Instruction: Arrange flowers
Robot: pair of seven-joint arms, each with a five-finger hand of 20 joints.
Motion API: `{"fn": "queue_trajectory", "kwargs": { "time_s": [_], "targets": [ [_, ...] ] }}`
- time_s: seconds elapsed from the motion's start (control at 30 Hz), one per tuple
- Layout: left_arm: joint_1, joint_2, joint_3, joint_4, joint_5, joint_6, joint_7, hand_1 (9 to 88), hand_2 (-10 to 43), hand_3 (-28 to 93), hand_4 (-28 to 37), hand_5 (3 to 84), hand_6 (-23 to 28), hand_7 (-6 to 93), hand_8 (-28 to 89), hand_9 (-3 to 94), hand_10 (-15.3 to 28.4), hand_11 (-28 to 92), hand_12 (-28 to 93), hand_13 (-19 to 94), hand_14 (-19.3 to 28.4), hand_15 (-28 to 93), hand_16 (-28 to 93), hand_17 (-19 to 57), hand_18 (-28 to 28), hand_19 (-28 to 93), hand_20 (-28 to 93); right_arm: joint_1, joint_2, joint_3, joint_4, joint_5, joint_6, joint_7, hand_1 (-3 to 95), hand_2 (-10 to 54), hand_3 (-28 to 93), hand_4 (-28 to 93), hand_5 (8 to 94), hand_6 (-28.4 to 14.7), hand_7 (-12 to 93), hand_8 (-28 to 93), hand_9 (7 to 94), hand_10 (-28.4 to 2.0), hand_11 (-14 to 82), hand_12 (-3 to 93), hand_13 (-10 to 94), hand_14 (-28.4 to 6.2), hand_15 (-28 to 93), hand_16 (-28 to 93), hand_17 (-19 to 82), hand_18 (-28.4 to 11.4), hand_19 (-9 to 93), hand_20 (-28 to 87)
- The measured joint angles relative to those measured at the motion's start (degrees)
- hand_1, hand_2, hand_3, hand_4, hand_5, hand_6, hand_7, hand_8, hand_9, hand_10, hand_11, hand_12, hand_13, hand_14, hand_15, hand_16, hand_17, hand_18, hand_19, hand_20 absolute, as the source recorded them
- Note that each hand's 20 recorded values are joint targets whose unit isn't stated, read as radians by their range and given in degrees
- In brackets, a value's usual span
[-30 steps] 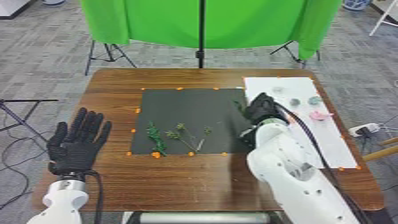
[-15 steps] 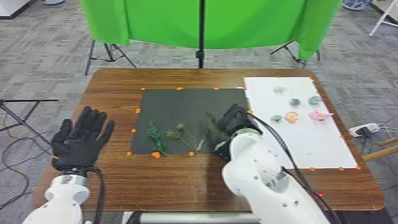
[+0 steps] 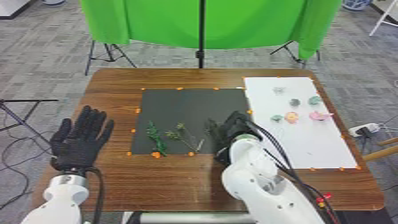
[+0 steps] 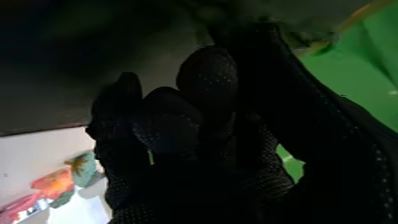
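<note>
Right hand (image 3: 233,127) in black glove, fingers up and bent close together alongside the thumb (image 4: 306,112). Near the fingertips, a blurred green sprig (image 4: 315,37), probably pinched there. Beyond one side of the glove, dark mat (image 4: 44,112) bordering white sheet (image 4: 31,145); on the sheet, orange flower (image 4: 55,184) between pink flower (image 4: 18,206) and teal flower (image 4: 83,167). Beyond the other side, green cloth (image 4: 355,60) next to brown table edge (image 4: 360,17).

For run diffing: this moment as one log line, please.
right hand: over black rectangular mat, holding dark-green leafy sprig | left hand: open, left of mat | pink flower: on white rectangular sheet
</note>
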Motion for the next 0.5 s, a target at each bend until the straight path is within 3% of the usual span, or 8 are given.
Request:
{"fn": "queue_trajectory", "kwargs": {
  "time_s": [0.33,0.5],
  "targets": [
    [0.8,-0.12,-0.53,-0.1,-0.1,-0.01,0.27,28.7,17.6,80,-28.3,53.8,10.7,16.0,-10,46.0,16.8,27,13,34,16.7,44,-9,-7.4,14.1,40,14,-1.8,1.2,1.8,-2.5,0.9,0.0,0.1,40.1,-9.5,82,-23,67.0,-9.0,12,-10,75.1,-16.8,61.2,32.1,73,-15.6,78,33,36,-28.4,92,35],
    [1.1,-0.3,-0.8,-0.29,-0.1,0.0,0.38,28.7,17.6,80,-28.3,53.8,10.7,15.9,-10,46.0,16.8,27,13,34,16.7,44,-9,-7.4,14.1,40,14,-4.1,2.7,3.5,-5.9,2.4,-3.1,0.1,38.1,-2.3,82,-22,74.0,-7.8,14,-9,76.8,-17.3,60.1,31.3,73,-16.3,77,32,36,-28.4,91,36]
  ]
}}
